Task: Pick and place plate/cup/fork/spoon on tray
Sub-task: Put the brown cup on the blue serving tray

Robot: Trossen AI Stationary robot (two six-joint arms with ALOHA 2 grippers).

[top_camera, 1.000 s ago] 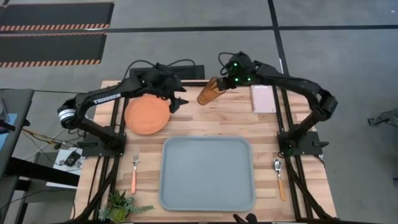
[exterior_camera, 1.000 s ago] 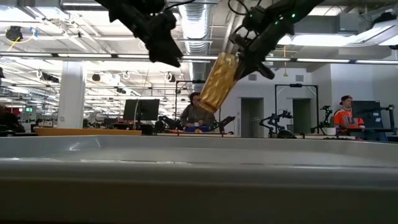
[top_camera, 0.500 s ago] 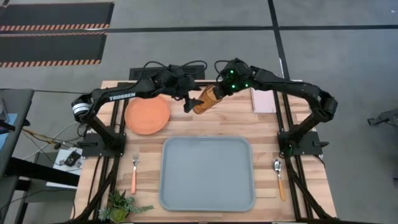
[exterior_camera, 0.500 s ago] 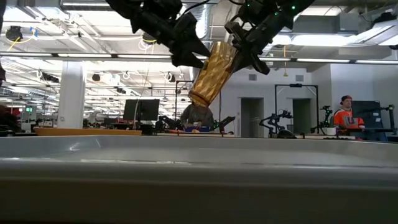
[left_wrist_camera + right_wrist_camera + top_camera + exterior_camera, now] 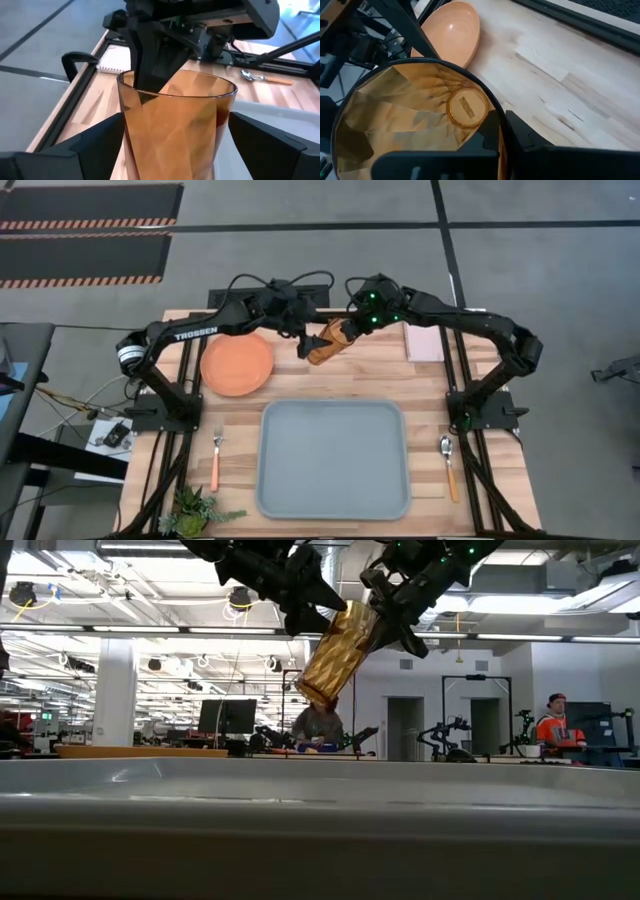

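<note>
The cup (image 5: 325, 343) hangs tilted in the air over the far part of the table (image 5: 480, 375), above the bare wood between the plate (image 5: 237, 364) and the pink pad (image 5: 423, 339), clear of the tray (image 5: 333, 460). The right gripper (image 5: 345, 332) is clamped on the cup's rim, one finger (image 5: 492, 131) inside the wall and one outside, as the right wrist view shows. The left gripper (image 5: 307, 338) has its fingers (image 5: 95, 137) spread wide on either side of the cup's lower body, not pressing it; in the left wrist view the fingertips reach the edges of the glass on both sides. In the low view the cup (image 5: 335, 652) slants between the two grippers, base down and to the left. The plate lies on the wood left of the cup, the fork (image 5: 216, 457) left of the tray, the spoon (image 5: 449, 463) right of it, and the tray holds nothing
</note>
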